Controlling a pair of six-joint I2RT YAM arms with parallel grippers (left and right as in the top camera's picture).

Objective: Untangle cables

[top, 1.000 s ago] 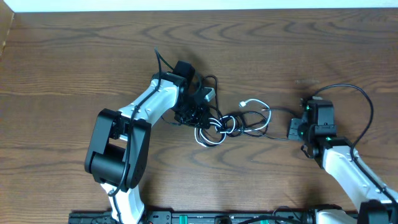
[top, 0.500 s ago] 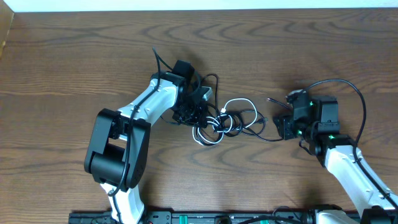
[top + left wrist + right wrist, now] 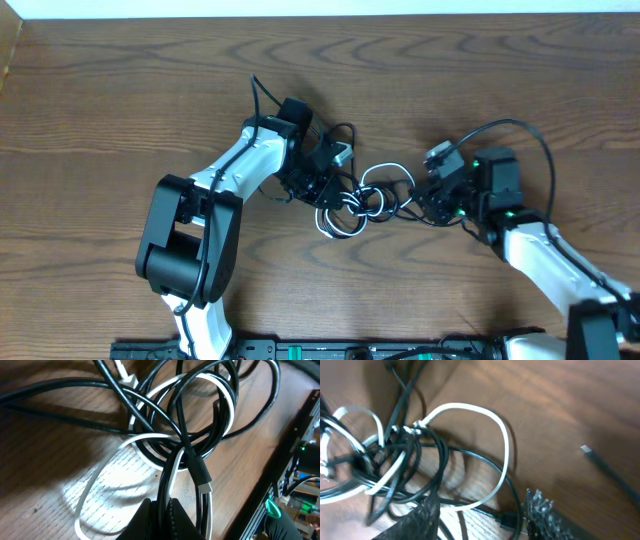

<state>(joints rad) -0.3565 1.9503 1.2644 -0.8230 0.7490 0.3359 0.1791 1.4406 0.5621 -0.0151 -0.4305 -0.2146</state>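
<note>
The cables (image 3: 362, 198) lie in one knot of black cords and a white cord at the table's middle. In the left wrist view, black loops (image 3: 200, 420) cross a white loop (image 3: 150, 440), and a plug (image 3: 201, 474) lies on the wood. My left gripper (image 3: 325, 188) (image 3: 161, 506) sits at the knot's left side, shut on a black cable. My right gripper (image 3: 428, 198) (image 3: 482, 512) stands open at the knot's right edge. A black cord with a plug (image 3: 506, 519) lies between its fingers (image 3: 422, 517) without being pinched. A white loop (image 3: 485, 445) arcs just ahead.
The brown wooden table (image 3: 120, 90) stretches around the knot. The right arm's own thick black wire (image 3: 545, 160) arches above its wrist. A dark rail (image 3: 330, 350) runs along the front edge.
My right gripper has opened, let go of the black cable end, and moved left up to the knot. The loops on that side have slackened and bunched. The left gripper has stayed shut in place.
</note>
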